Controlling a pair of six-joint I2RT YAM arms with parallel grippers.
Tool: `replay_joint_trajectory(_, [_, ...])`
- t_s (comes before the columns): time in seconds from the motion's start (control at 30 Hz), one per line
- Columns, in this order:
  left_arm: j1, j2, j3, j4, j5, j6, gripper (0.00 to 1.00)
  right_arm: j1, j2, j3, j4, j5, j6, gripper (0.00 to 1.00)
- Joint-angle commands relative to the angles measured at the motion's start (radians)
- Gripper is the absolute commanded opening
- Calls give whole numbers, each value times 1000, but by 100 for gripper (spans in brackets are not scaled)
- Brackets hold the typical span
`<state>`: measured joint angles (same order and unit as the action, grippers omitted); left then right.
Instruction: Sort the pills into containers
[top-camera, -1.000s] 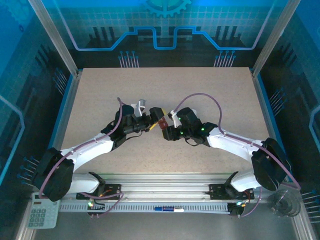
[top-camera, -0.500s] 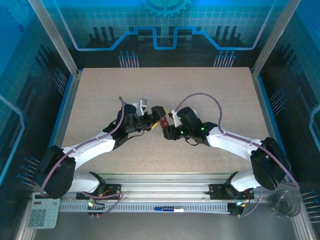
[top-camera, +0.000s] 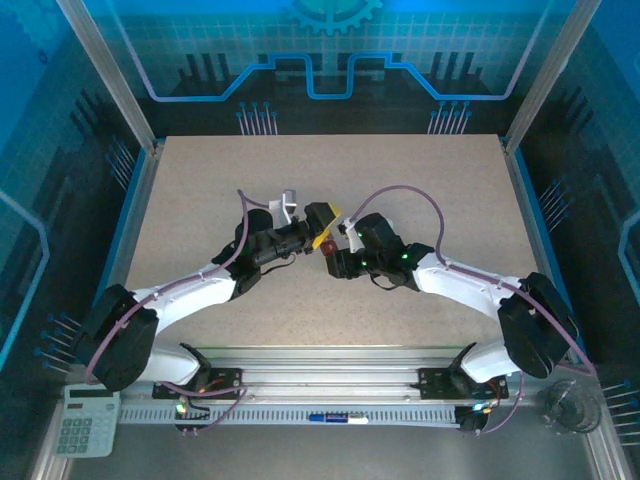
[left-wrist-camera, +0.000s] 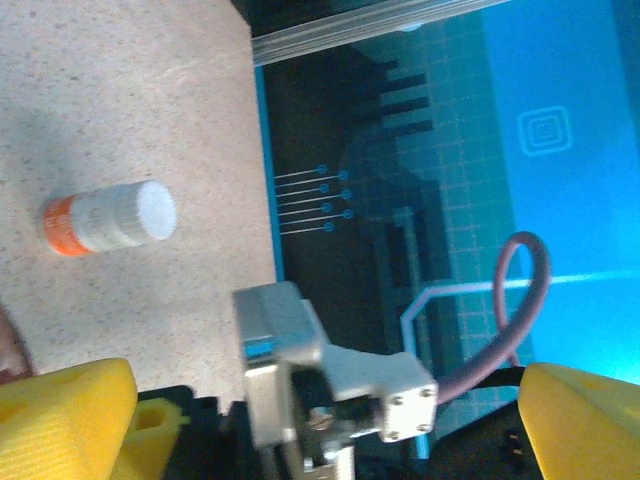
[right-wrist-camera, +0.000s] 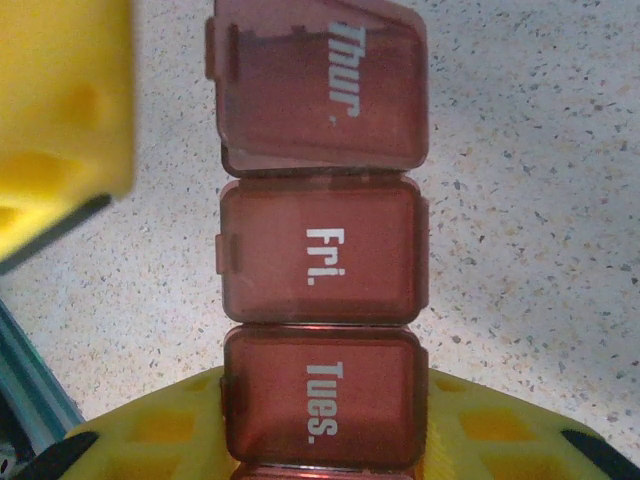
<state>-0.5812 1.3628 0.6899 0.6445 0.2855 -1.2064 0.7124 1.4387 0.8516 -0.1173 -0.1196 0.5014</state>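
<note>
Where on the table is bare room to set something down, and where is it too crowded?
Free: the wide far strip of the table beyond both grippers, and the near patch between the two arms. Crowded: the middle, where the left gripper and right gripper meet at the containers.

My top camera high behind the near edge of the table (top-camera: 200, 180), looking down on all of it, left wrist high, rolled, facing past the table edge, right wrist tight over the containers (right-wrist-camera: 320, 260), table centre, shared with top
</note>
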Motion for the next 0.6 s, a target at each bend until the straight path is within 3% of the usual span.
replay_joint_trajectory(0.0, [-5,-11,2,83,4,-30,99,-5,11,-7,26,-26,-1,27])
replay_joint_trajectory(0.27, [30,-121,-36,-103,-93,68,99,-15,17,-39,16,-38,-24,28])
replay_joint_trajectory(0.57, [173,-255,-110,-351,-128,206,99,-3,134,-11,-70,-28,-152,30])
